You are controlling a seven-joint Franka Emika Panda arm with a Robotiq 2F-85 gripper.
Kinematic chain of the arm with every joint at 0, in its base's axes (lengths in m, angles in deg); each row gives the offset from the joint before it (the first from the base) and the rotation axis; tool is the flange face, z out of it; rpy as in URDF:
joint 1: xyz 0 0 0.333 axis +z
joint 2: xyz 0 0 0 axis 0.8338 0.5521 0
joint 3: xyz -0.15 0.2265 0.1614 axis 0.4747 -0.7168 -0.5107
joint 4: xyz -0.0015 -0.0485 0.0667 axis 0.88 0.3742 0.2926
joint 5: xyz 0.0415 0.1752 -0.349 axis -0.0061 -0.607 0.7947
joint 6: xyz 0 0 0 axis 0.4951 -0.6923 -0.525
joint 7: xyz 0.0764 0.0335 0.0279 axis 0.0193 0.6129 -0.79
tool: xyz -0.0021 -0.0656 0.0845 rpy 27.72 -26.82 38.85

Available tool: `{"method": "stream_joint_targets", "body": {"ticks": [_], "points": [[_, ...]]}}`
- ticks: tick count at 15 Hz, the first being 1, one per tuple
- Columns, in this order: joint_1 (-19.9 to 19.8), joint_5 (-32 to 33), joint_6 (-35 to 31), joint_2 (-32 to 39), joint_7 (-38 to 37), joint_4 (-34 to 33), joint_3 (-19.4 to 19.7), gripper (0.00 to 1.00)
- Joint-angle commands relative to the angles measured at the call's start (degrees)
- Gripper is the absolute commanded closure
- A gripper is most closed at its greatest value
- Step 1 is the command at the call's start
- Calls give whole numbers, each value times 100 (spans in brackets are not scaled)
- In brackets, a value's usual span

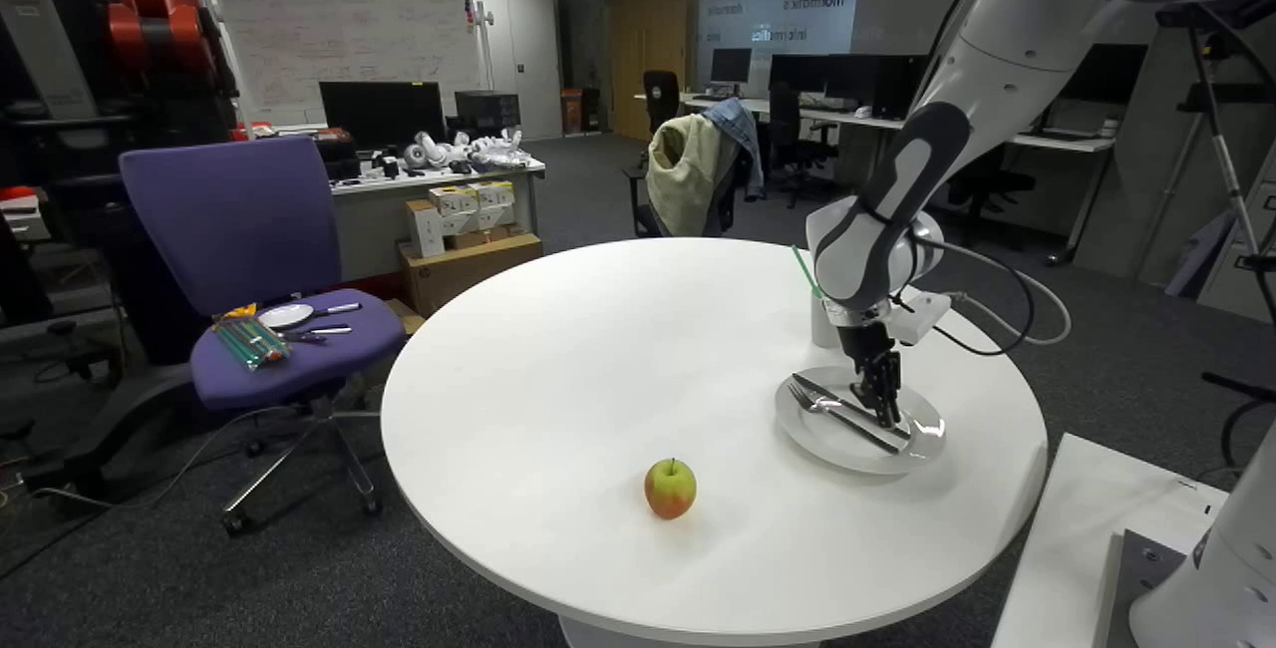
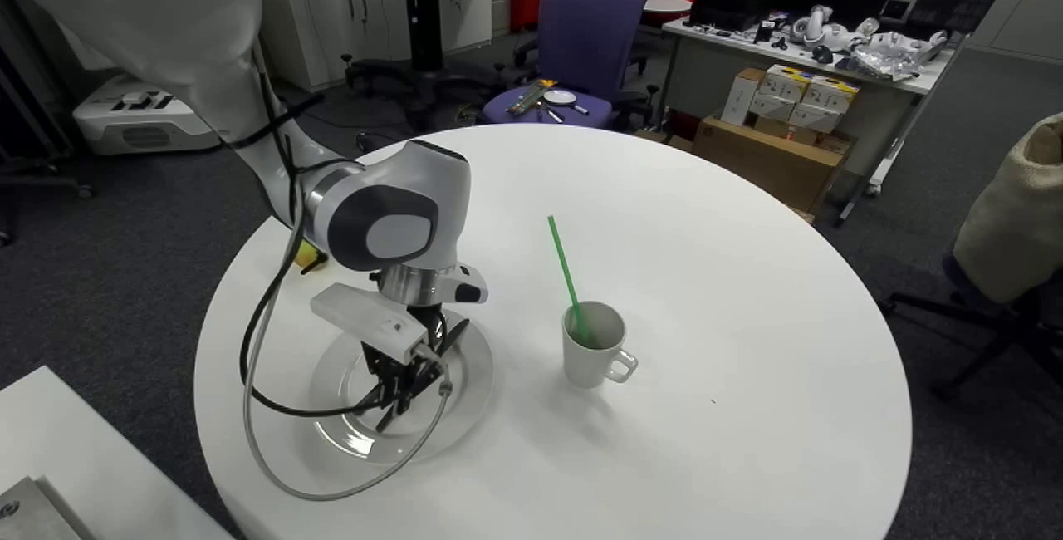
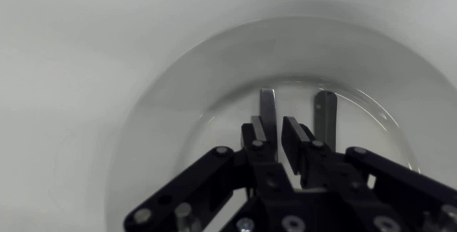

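The knife [image 3: 270,117] lay on a white plate [image 1: 832,451], its dark handle pointing toward the plate's rim, as the end effector [image 3: 275,128] of a white robot arm [image 1: 867,239] hung low inside that rim. In the wrist view, the end effector stood narrowly parted, its fingers [image 3: 291,144] on either side of the handle; a sliver of the plate showed between the knife and one finger, and whether the other finger touched the handle could not be told. A fork [image 3: 325,117] lay beside the knife on the same plate, outside the fingers. The plate sat on a round white worktop [image 1: 558,359]. Near the plate, apart from its rim, stood an upright mug [image 2: 581,365] with a green straw [image 2: 563,262] leaning in it. An apple [image 1: 670,488] rested farther from the plate, stem up, and a purple chair [image 1: 239,219] stood well apart from the plate, beyond the worktop's edge.
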Motion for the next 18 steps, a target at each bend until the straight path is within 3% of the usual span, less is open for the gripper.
{"method": "stream_joint_targets", "body": {"ticks": [1,4,11,18], "points": [[-65,-88,125,-366,16,193,-32,79],[-70,-71,89,-494,26,265,-17,92],[-72,-25,20,-1137,6,512,82,93],[-104,45,115,-2749,61,1044,282,91]]}}
